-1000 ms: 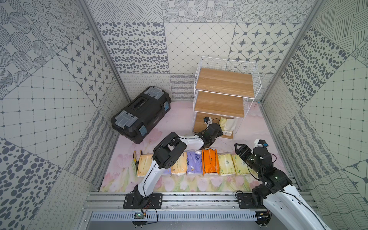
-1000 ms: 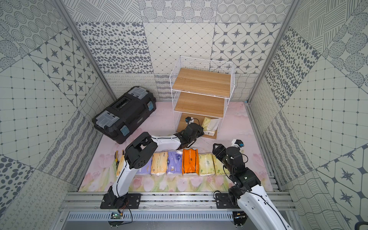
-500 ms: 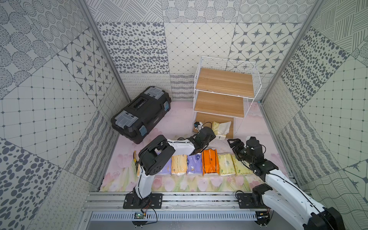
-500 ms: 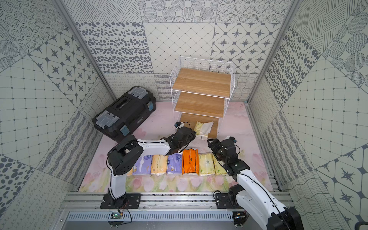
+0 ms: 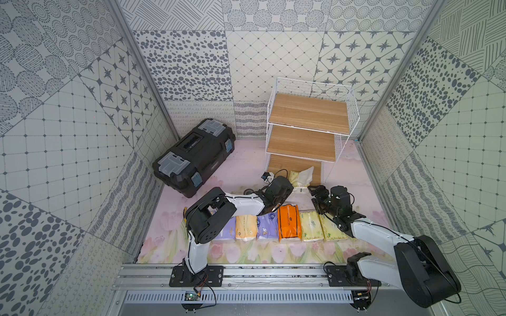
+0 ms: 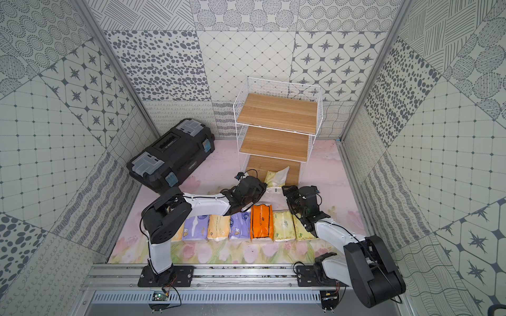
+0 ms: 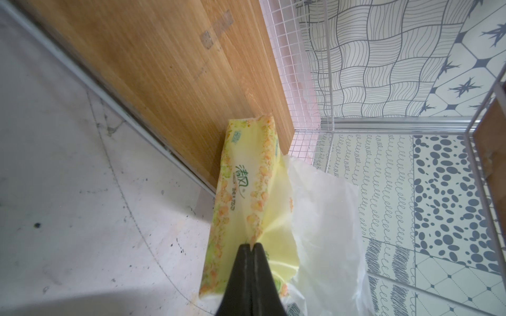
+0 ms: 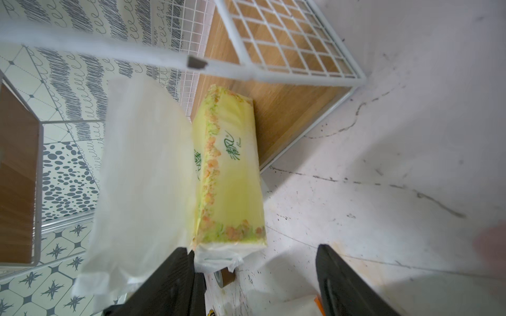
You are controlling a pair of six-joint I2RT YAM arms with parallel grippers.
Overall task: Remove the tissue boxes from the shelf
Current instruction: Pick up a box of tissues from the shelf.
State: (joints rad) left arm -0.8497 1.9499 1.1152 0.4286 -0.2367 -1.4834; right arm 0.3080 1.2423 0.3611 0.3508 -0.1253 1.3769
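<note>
A pale yellow-green tissue box (image 7: 241,175) lies half on the shelf's (image 5: 306,113) bottom board and half out over the floor in front of it (image 5: 298,179). My left gripper (image 7: 251,245) is shut on a pinch of its wrapper at the near end. A whitish loose sheet (image 7: 323,208) hangs off its side. My right gripper (image 8: 253,250) is open just short of the same box (image 8: 232,169), beside it on the right (image 5: 315,191). Several other tissue boxes, among them a bright orange one (image 5: 289,223), lie in a row on the floor. The upper shelf boards (image 6: 276,109) are bare.
A black toolbox (image 5: 194,157) stands at the back left by the wall. A small brown tape roll (image 8: 226,276) lies on the floor by my left arm. The shelf's white wire side (image 8: 287,41) is close above my right gripper.
My left gripper has dragged the yellow-green box a little forward and left, away from the shelf. My right arm has reached from above the row toward that box, its jaws closing slightly.
</note>
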